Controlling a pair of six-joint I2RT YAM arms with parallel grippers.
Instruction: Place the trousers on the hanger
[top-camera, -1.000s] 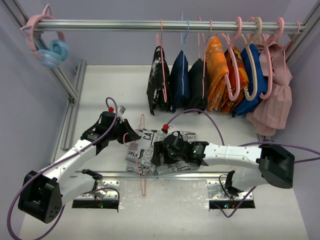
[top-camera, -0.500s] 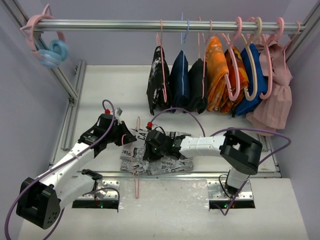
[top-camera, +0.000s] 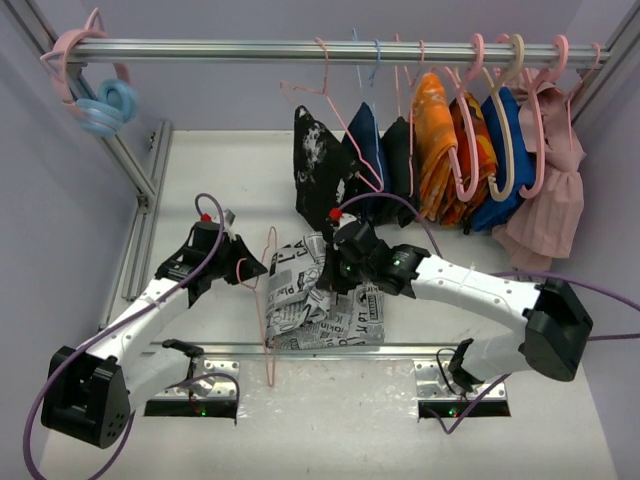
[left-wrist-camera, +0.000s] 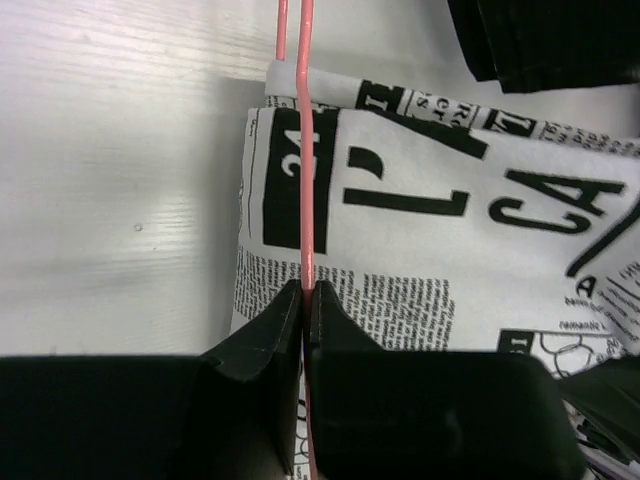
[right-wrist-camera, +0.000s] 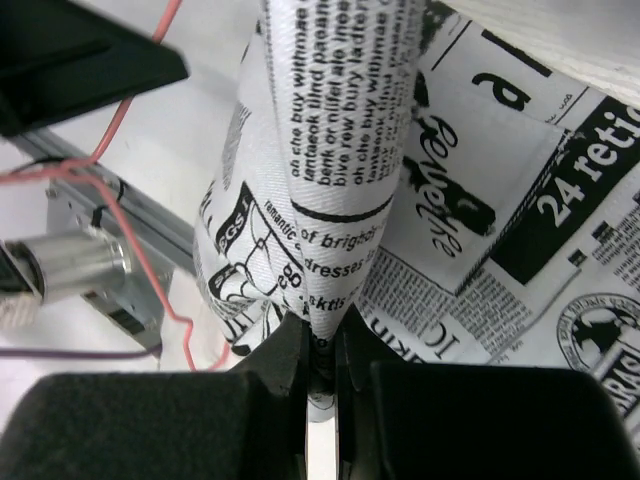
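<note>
The trousers (top-camera: 325, 305), white with black newsprint, lie bunched on the table between the two arms. My right gripper (top-camera: 335, 268) is shut on a fold of them (right-wrist-camera: 340, 150) and holds it pulled up into a peak; the jaws (right-wrist-camera: 322, 330) pinch the cloth's tip. The hanger (top-camera: 268, 320), a thin pale-pink wire, lies along the trousers' left edge. My left gripper (top-camera: 246, 270) is shut on that wire (left-wrist-camera: 305, 150). In the left wrist view the wire runs from the jaws (left-wrist-camera: 304, 292) over the printed cloth (left-wrist-camera: 430, 220).
A rail (top-camera: 300, 50) across the back carries a black speckled garment (top-camera: 318, 170), dark blue, orange (top-camera: 435, 150) and blue clothes and a pink dress (top-camera: 545, 205). The speckled garment's pink wire hanger (top-camera: 322, 95) hangs tilted there. Blue headphones (top-camera: 105, 105) hang at the rail's left end.
My right gripper has shut on the trousers and drawn a fold up and back. The left gripper shifted slightly with the hanger. The black speckled garment and the wire hanger have swung on the rail.
</note>
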